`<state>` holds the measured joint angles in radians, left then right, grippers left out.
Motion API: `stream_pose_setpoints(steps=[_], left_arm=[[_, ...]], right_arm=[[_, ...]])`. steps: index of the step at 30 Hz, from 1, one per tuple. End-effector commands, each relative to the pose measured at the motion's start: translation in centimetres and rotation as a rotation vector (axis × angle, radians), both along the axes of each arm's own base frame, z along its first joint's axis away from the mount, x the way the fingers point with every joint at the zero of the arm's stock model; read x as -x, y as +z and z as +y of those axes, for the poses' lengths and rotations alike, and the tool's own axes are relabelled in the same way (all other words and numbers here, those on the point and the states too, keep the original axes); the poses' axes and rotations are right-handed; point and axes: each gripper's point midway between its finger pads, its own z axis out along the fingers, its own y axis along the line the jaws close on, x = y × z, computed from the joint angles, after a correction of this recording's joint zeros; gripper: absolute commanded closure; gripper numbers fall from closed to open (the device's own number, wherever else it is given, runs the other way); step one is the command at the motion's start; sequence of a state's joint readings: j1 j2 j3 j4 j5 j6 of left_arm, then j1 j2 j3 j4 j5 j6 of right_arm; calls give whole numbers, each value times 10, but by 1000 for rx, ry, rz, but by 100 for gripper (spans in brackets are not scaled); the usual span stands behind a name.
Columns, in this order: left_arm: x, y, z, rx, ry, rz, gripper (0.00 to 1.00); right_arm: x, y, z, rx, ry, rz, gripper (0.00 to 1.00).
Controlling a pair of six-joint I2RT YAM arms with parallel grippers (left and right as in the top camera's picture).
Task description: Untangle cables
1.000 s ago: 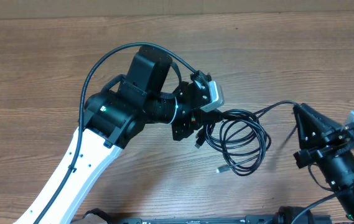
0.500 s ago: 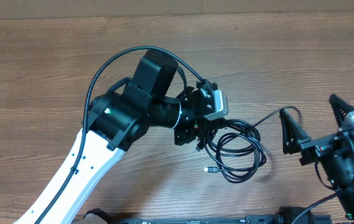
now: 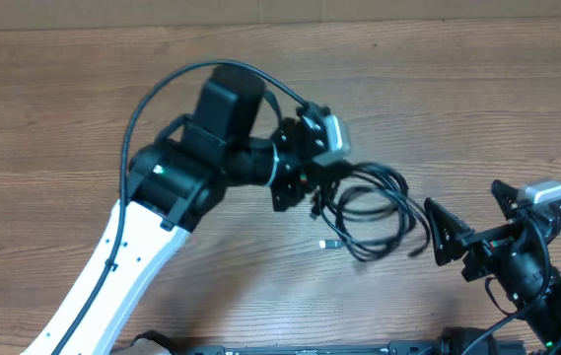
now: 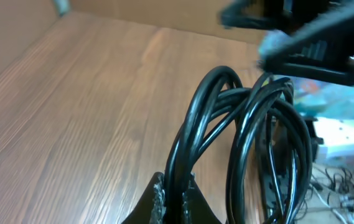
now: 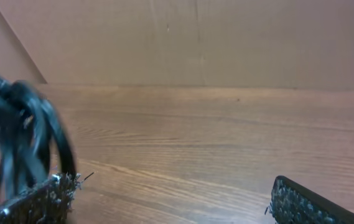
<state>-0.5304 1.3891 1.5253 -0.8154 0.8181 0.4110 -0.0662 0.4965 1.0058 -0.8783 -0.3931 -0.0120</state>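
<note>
A bundle of black cables (image 3: 377, 211) lies in tangled loops right of the table's middle. A small silver plug (image 3: 327, 244) sticks out at its lower left. My left gripper (image 3: 313, 193) is at the bundle's left edge, shut on a couple of strands. In the left wrist view its jaws (image 4: 173, 198) pinch the cables (image 4: 226, 118), whose loops arch away from them. My right gripper (image 3: 463, 202) is just right of the bundle, open and empty. In the right wrist view its fingers (image 5: 172, 200) stand wide apart, with the blurred cables (image 5: 22, 134) by the left finger.
The wooden table (image 3: 457, 89) runs bare to the back and left. A brown cardboard wall (image 5: 195, 37) stands along the far edge. The left arm's white link (image 3: 127, 261) slants across the front left, with its own black lead arching over it.
My right gripper has opened, let go of the strand it held and moved left towards the bundle. That strand has drawn back into the coil. The left gripper shifted slightly with the bundle.
</note>
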Motion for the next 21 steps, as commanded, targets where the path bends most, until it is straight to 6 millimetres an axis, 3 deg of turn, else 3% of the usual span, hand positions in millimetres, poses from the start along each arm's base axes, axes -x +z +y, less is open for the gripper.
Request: stream_pose_setpoints(steps=[1,10,18,21], left_arm=[[-16,9,14,31,95,78,96],[-26,10,24,45,150,124,96],[-30,19,20,90,179,162,96],[-23,27,14,125,124,163,96]], right_arm=[[2,1,3,-53,6,17,0],[14,1,27,-102,152,38,0],[22,-17,30,-120,161,127,0],[22,-17,30,-121,161,131,0]])
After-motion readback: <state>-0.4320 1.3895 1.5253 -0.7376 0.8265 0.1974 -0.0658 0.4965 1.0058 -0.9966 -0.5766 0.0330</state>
